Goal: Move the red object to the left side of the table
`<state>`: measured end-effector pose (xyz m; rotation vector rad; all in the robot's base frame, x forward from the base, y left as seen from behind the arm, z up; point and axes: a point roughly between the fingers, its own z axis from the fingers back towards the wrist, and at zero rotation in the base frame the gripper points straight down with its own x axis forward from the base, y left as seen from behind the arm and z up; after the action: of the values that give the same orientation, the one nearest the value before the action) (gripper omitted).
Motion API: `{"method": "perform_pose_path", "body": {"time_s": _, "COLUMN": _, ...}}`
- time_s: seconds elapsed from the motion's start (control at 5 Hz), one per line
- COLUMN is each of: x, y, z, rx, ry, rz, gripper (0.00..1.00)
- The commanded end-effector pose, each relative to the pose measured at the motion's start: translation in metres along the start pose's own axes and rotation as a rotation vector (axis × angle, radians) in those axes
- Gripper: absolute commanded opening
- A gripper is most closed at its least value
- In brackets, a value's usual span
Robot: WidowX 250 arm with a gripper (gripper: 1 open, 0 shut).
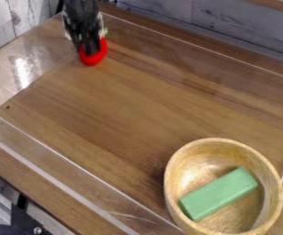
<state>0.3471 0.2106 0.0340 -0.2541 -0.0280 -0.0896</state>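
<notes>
The red object [94, 57], a small round toy fruit, lies at the far left corner of the table [144, 110]. My gripper [90, 46] comes down on it from above, pointing steeply down. Its dark fingers sit tight against the fruit's two sides, shut on it, and the arm hides the fruit's upper half. I cannot tell whether the fruit still rests on the wood or is just off it.
A wooden bowl [178, 163] stands at the near right corner with a green rectangular block [219, 193] lying in it. Low clear acrylic walls [58, 170] border the tabletop. Bare wood lies between the bowl and the gripper.
</notes>
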Motion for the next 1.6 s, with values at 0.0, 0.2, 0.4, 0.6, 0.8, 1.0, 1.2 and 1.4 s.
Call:
{"method": "perform_pose_path", "body": {"time_s": 0.0, "x": -0.018, "y": -0.001, "z": 0.021, "rx": 0.027, "ry": -0.046, "rz": -0.019, "gripper": 0.0}}
{"method": "perform_pose_path", "body": {"time_s": 0.2, "x": -0.023, "y": -0.001, "z": 0.022, "rx": 0.001, "ry": -0.038, "rz": -0.024, "gripper": 0.0}}
{"method": "perform_pose_path", "body": {"time_s": 0.4, "x": -0.027, "y": 0.0, "z": 0.022, "rx": -0.02, "ry": -0.03, "rz": -0.03, "gripper": 0.0}}
{"method": "perform_pose_path", "body": {"time_s": 0.6, "x": -0.028, "y": 0.0, "z": 0.027, "rx": -0.027, "ry": -0.046, "rz": 0.041, "gripper": 0.0}}
{"method": "perform_pose_path", "body": {"time_s": 0.8, "x": -0.029, "y": 0.0, "z": 0.033, "rx": -0.031, "ry": -0.062, "rz": 0.11, "gripper": 0.0}}
{"method": "perform_pose_path", "body": {"time_s": 1.0, "x": -0.028, "y": -0.001, "z": 0.033, "rx": -0.032, "ry": -0.074, "rz": 0.169, "gripper": 0.0}}
{"method": "perform_pose_path", "body": {"time_s": 1.2, "x": -0.027, "y": -0.002, "z": 0.035, "rx": -0.029, "ry": -0.086, "rz": 0.222, "gripper": 0.0}}
{"method": "perform_pose_path", "body": {"time_s": 1.4, "x": -0.03, "y": -0.003, "z": 0.033, "rx": -0.028, "ry": -0.096, "rz": 0.264, "gripper": 0.0}}
